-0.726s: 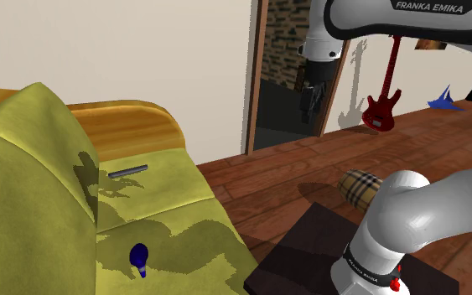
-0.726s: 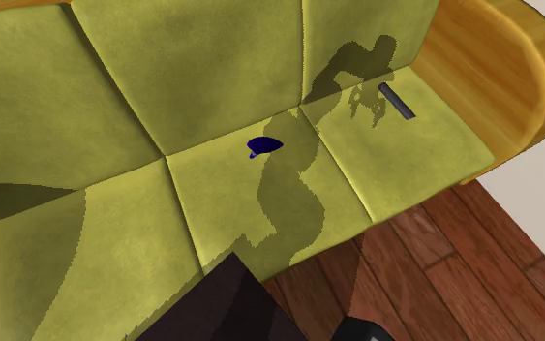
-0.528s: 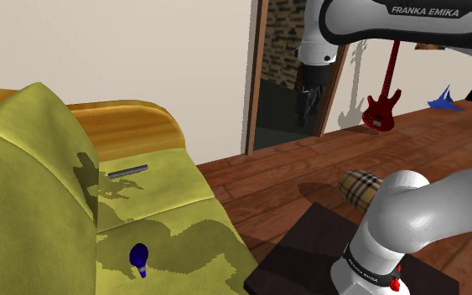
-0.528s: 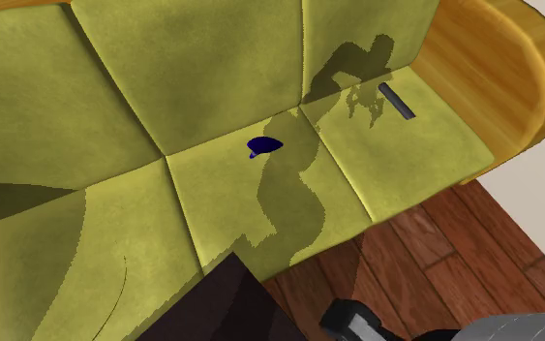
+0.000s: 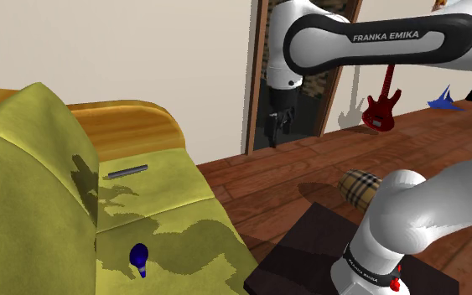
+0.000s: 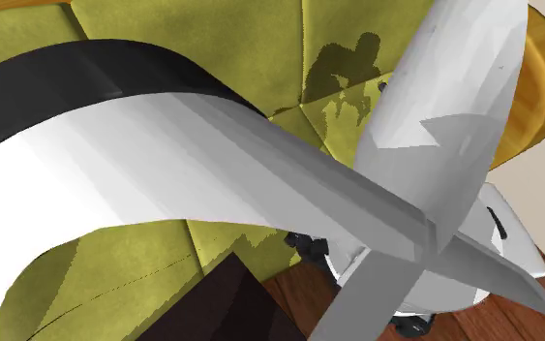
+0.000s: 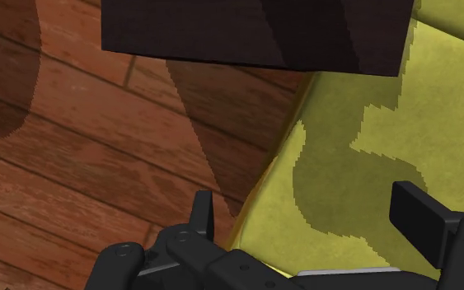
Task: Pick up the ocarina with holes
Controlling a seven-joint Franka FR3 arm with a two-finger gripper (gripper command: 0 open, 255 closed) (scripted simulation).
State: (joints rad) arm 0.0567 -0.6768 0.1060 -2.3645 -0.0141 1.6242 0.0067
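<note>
A small dark blue ocarina [image 5: 139, 256] lies on the yellow-green sofa's seat cushion [image 5: 188, 239], close to the shoulder view's bottom edge. My black gripper [image 5: 276, 126] hangs high in front of the doorway, far from the ocarina and to the shoulder view's right of it. In the wrist view the gripper [image 7: 311, 218] is open, its two fingers [image 7: 203, 216] wide apart with nothing between them. Beyond them lie the sofa's front edge [image 7: 362, 156] and the wood floor [image 7: 73, 140]. In the second exterior view my white arm [image 6: 260, 184] covers the ocarina's spot.
A thin dark grey stick [image 5: 127, 171] lies farther back on the seat, near the wooden armrest [image 5: 133, 126]. The dark stand box [image 5: 309, 247] sits beside the sofa. A plaid cushion [image 5: 360, 186] and a red guitar [image 5: 382, 105] are on the floor side.
The arm has swung towards the shoulder view's left, carrying the gripper left and lower across the doorway. It has come into the second exterior view and now hides the ocarina there.
</note>
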